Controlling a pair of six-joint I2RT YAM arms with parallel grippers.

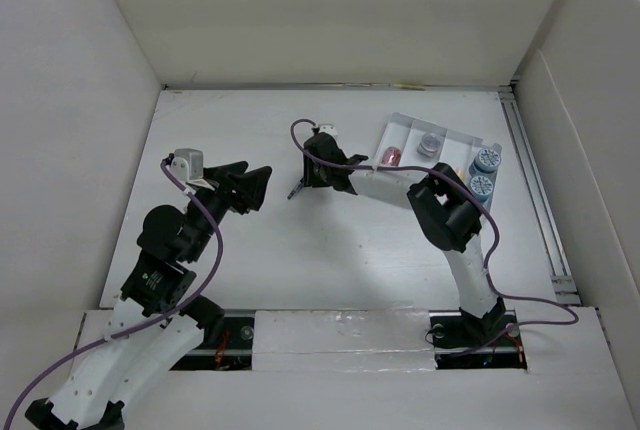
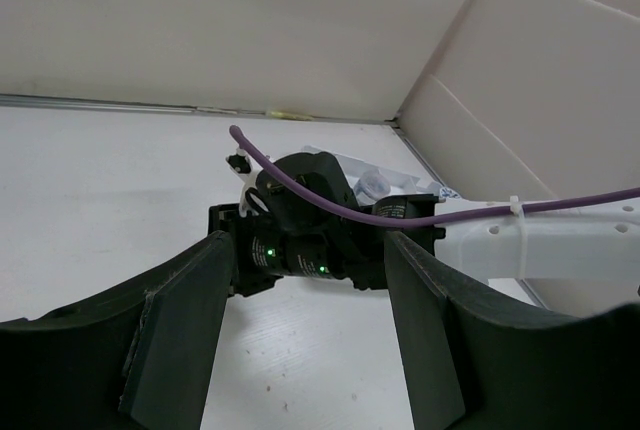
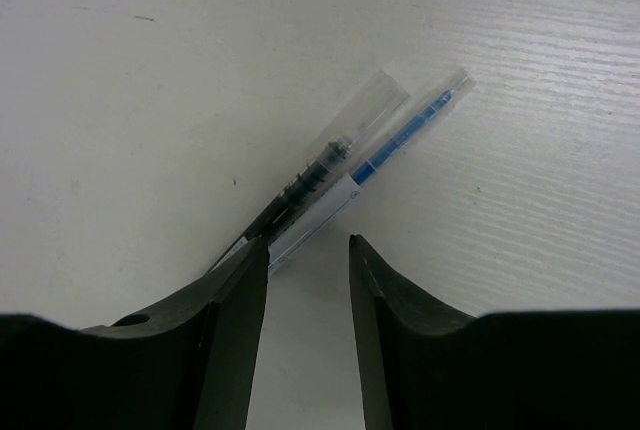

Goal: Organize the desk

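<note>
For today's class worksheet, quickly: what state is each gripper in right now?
Left gripper: open, fingers wide apart, holding nothing.
Right gripper: open; two clear plastic pens lie by one finger, unclamped.

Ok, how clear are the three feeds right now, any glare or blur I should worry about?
Right wrist: two pens sharp, soft shadows, right gripper dark and slightly soft. Left wrist: left gripper dark and blurred, the right arm beyond in focus. Top external: even light, no glare, but the white tray barely stands out from the desk.
</note>
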